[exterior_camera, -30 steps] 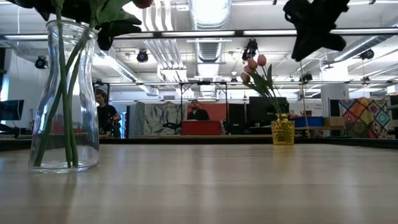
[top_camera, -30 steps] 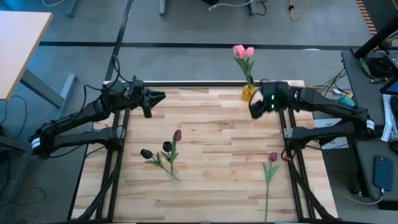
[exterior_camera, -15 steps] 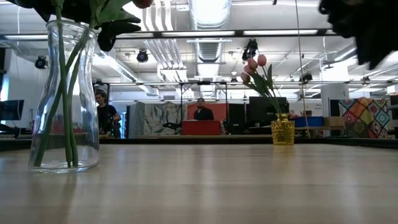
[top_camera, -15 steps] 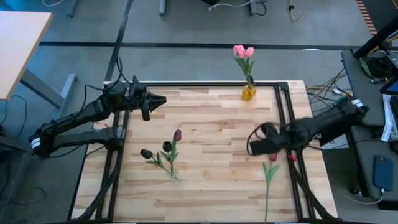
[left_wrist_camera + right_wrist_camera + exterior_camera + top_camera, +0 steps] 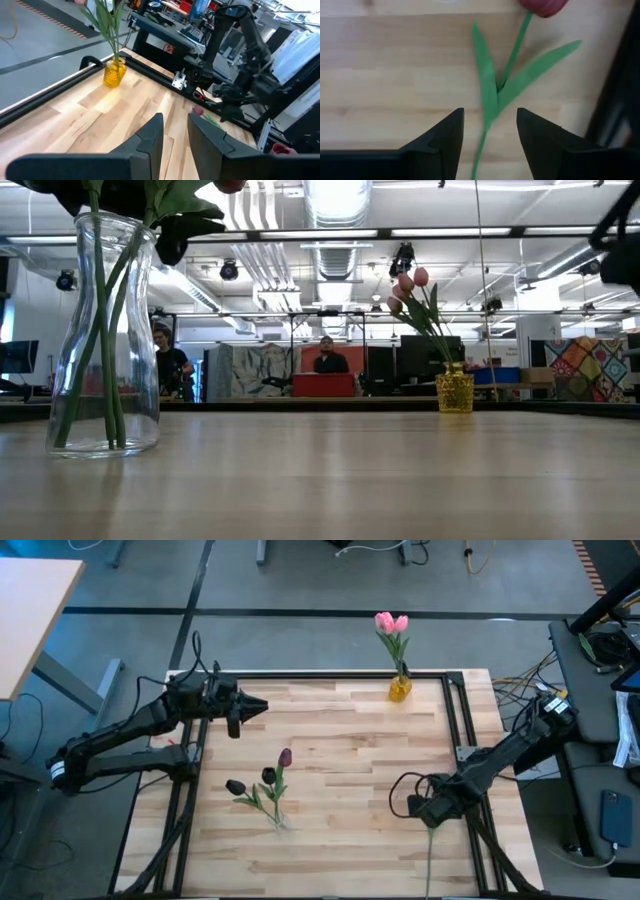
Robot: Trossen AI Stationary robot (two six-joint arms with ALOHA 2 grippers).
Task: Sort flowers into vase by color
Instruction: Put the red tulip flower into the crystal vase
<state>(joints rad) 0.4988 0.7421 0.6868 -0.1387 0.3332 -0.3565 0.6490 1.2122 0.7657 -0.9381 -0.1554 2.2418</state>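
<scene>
Right wrist view: right claw (image 5: 487,137) partly open, hanging directly over the red tulip (image 5: 512,55) lying flat. Stem runs between its fingers, head just ahead. Light, floppy, likely slippery; grab mid-stem below the leaves. Left claw (image 5: 258,707) idle, narrowly open.

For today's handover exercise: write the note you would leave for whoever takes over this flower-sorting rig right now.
Right gripper: open, above the loose maroon tulip lying near the table's right edge, not yet gripped.
Left gripper: open, empty, waiting at the far left.
Done: pink tulips in the yellow vase; one maroon and two black tulips in the clear vase.
Left: pick up the loose tulip and place it in the clear vase.
</scene>
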